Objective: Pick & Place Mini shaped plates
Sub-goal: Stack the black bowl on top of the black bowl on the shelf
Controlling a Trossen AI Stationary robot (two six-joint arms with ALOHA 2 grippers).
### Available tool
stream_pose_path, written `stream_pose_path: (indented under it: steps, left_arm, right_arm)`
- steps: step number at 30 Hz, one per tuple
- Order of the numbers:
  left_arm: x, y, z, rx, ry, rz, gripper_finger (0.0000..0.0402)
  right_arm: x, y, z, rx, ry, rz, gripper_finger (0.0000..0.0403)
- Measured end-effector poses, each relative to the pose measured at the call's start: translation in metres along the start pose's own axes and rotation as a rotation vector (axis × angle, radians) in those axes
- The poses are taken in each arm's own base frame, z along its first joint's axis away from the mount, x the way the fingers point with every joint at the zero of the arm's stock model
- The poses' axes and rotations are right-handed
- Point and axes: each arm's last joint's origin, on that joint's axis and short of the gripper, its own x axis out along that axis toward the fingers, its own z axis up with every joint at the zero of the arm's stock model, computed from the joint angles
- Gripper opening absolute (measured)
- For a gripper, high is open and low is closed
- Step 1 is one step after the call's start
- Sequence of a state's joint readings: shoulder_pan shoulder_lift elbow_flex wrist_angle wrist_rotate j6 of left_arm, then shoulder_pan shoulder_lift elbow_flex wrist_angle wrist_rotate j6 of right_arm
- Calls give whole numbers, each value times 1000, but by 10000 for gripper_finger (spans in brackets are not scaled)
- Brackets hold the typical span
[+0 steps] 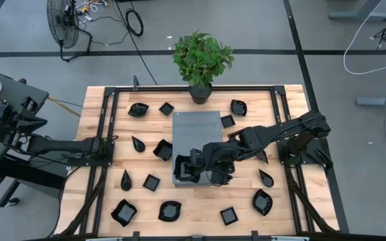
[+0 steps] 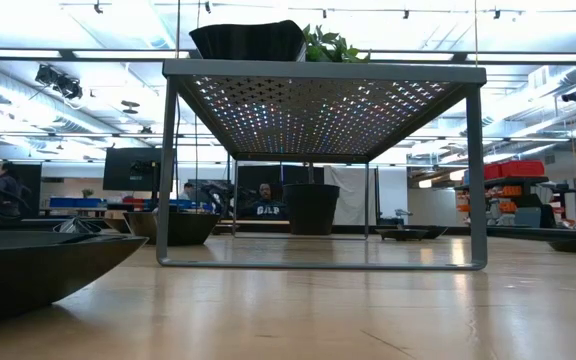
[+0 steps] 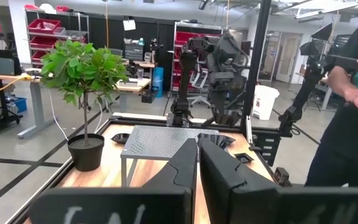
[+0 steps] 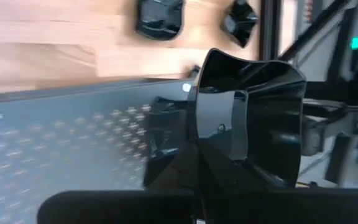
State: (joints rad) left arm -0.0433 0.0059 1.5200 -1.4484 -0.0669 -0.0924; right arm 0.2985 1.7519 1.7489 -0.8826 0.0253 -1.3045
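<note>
black dish (image 1: 183, 167) sits clamped in the right gripper (image 1: 191, 166) over the grey slab (image 1: 196, 130) from above, tops it in the low view, while the left gripper (image 3: 197, 163) idles shut far off.

A grey perforated stand (image 1: 196, 137) sits mid-table on a light wooden tabletop (image 1: 246, 221), a potted green plant (image 1: 202, 60) just beyond its far edge; a floor fan (image 1: 63, 23) stands well beyond the plant, off the table.
</note>
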Motion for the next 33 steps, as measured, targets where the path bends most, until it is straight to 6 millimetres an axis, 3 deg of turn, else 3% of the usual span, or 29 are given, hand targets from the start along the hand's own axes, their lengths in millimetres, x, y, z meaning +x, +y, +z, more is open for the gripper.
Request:
stream_pose_path:
  steps: [8, 33]
  left_arm:
    - [0, 0, 0, 0, -1, 0, 23]
    - [0, 0, 0, 0, -1, 0, 23]
  right_arm:
    - [22, 10, -17, 12, 31, 22, 0]
    - [29, 12, -25, 63, -13, 46, 0]
